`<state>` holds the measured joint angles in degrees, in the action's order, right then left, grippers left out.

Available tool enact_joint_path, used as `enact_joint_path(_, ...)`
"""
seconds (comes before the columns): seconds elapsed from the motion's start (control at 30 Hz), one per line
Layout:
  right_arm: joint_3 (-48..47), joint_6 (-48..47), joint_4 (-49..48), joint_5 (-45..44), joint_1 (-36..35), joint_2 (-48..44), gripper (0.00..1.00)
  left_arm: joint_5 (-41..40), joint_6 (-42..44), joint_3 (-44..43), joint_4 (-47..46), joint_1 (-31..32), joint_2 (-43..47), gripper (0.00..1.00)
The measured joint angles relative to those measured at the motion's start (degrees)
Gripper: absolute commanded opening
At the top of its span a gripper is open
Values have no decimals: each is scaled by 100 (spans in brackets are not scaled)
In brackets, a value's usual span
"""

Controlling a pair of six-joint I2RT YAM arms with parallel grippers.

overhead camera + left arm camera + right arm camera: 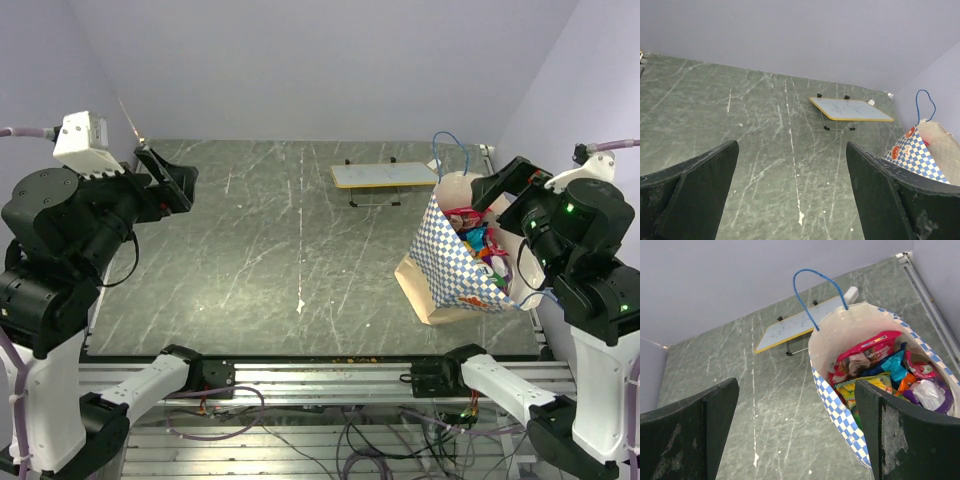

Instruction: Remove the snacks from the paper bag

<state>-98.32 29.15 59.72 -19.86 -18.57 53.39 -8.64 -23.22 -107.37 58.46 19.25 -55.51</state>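
Shiny foil snack packets (pixel 870 347), about six, fill one blue-and-white checkered paper bag (pixel 837 412), far right; left gripper (pixel 791 145) and right gripper (pixel 796 381) both spread wide

table (pixel 280 250): dark green, marbled, white scratches | board (pixel 383 175): flat, cream, yellow-edged, on black feet, far right part of table | wall (pixel 300 70): pale lilac | cables (pixel 330 440): loose tangle under the near metal rail (pixel 320 378)

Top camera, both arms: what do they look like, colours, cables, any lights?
Both arms match: black motor housings on white links. The left arm carries a white camera block with a pale lilac cable running to it. The right arm shows green lights. The fingers are flat, matte black and scuffed.
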Motion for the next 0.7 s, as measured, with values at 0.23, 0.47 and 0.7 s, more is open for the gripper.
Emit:
enact_joint_path(0.23, 22, -20, 120, 0, 404, 61, 100, 232, -378, 203, -44, -186, -114, 99)
enact_joint_path(0.47, 326, -96, 98, 72, 704, 240, 100, 444, -643, 382, -160, -321, -407, 99)
enact_joint_path(0.7, 343, -229, 101, 232, 855, 953, 100, 868, -992, 732, -341, -407, -643, 99)
